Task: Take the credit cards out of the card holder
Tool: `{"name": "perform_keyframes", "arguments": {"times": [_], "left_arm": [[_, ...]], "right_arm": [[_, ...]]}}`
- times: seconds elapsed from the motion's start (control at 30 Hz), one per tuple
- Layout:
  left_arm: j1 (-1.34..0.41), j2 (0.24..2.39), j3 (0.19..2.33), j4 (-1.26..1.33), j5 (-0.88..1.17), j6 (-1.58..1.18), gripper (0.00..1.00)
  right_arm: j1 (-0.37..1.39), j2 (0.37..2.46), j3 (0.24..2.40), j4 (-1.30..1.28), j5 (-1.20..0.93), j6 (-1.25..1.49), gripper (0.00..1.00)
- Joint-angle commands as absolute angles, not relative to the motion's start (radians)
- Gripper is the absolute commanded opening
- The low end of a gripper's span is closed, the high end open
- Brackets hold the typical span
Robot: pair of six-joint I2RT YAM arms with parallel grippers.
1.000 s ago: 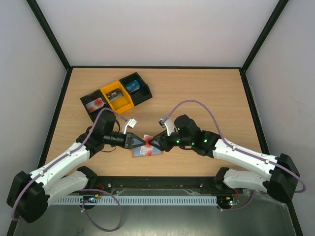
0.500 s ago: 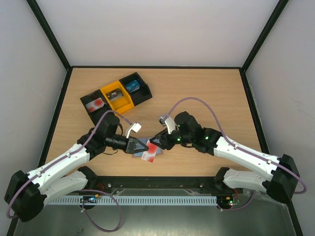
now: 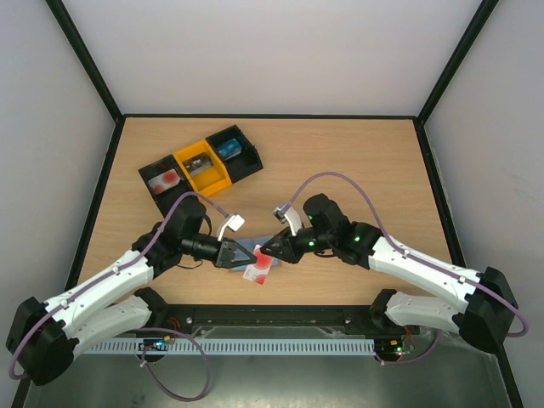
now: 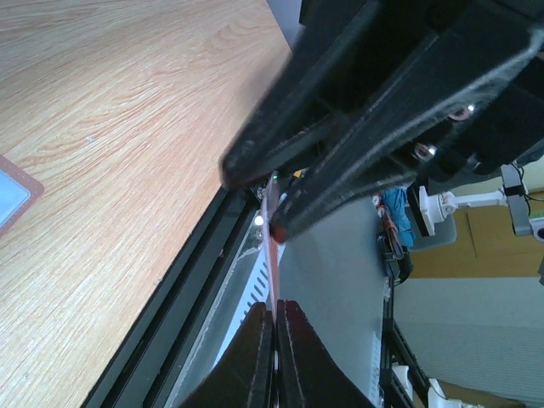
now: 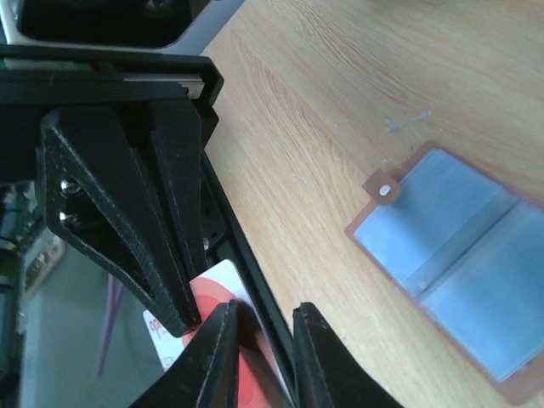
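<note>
A white-and-red credit card [image 3: 260, 270] is held in the air between my two grippers near the table's front edge. My left gripper [image 3: 246, 257] is shut on one end of it; the left wrist view shows the card edge-on [image 4: 274, 263] running up from my closed jaws [image 4: 278, 310]. My right gripper [image 3: 272, 252] stands at the card's other end with its jaws apart [image 5: 265, 316]; the card [image 5: 212, 285] lies against one finger. The light blue-grey card holder [image 5: 459, 280] lies open and flat on the table, its corner also in the left wrist view [image 4: 13, 191].
A black-and-yellow three-section tray [image 3: 201, 167] with small items stands at the back left. The black front rail of the table [image 5: 255, 280] runs just under the grippers. Dark frame posts and pale walls enclose the wooden table [image 3: 357, 161].
Both grippers and the white-and-red card have shifted a little toward the near edge. The card has come away from the holder.
</note>
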State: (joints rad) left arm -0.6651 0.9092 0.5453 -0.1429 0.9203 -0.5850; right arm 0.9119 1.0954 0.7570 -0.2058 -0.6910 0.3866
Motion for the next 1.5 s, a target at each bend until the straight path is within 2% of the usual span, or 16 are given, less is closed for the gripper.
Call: {"name": "perform_keyframes", "arguments": {"times": [0.0, 0.07, 0.2, 0.27, 0.3, 0.33, 0.37, 0.63, 1.07, 1.3, 1.47], "left_arm": [[-0.669, 0.893, 0.567, -0.123, 0.923, -0.572, 0.03], [-0.669, 0.890, 0.571, -0.127, 0.906, -0.576, 0.04], [-0.669, 0.876, 0.585, -0.117, 0.855, -0.607, 0.16], [-0.669, 0.868, 0.595, -0.103, 0.822, -0.635, 0.34], [-0.669, 0.862, 0.600, -0.098, 0.785, -0.653, 0.49], [-0.669, 0.855, 0.602, -0.093, 0.754, -0.672, 0.59], [-0.669, 0.847, 0.603, -0.078, 0.729, -0.700, 0.65], [-0.669, 0.738, 0.547, 0.021, 0.529, -0.856, 0.82], [-0.669, 0.580, 0.472, 0.047, 0.319, -1.028, 0.87], [-0.669, 0.557, 0.437, 0.093, 0.298, -1.094, 0.86], [-0.669, 0.568, 0.406, 0.165, 0.314, -1.129, 0.77]], "right_arm": [[0.904, 1.081, 0.738, -0.169, -0.748, 0.391, 0.10], [0.899, 1.072, 0.733, -0.148, -0.751, 0.404, 0.02], [0.896, 1.062, 0.703, -0.067, -0.772, 0.458, 0.02], [0.894, 1.064, 0.684, -0.020, -0.788, 0.488, 0.02], [0.895, 1.067, 0.670, 0.004, -0.792, 0.505, 0.02], [0.896, 1.069, 0.660, 0.037, -0.798, 0.531, 0.02], [0.894, 1.074, 0.651, 0.066, -0.802, 0.551, 0.02], [0.892, 1.078, 0.600, 0.278, -0.707, 0.761, 0.02], [0.892, 1.039, 0.554, 0.502, -0.348, 1.047, 0.02], [0.892, 0.985, 0.534, 0.523, -0.185, 1.099, 0.02], [0.892, 0.959, 0.515, 0.561, -0.162, 1.132, 0.02]]}}
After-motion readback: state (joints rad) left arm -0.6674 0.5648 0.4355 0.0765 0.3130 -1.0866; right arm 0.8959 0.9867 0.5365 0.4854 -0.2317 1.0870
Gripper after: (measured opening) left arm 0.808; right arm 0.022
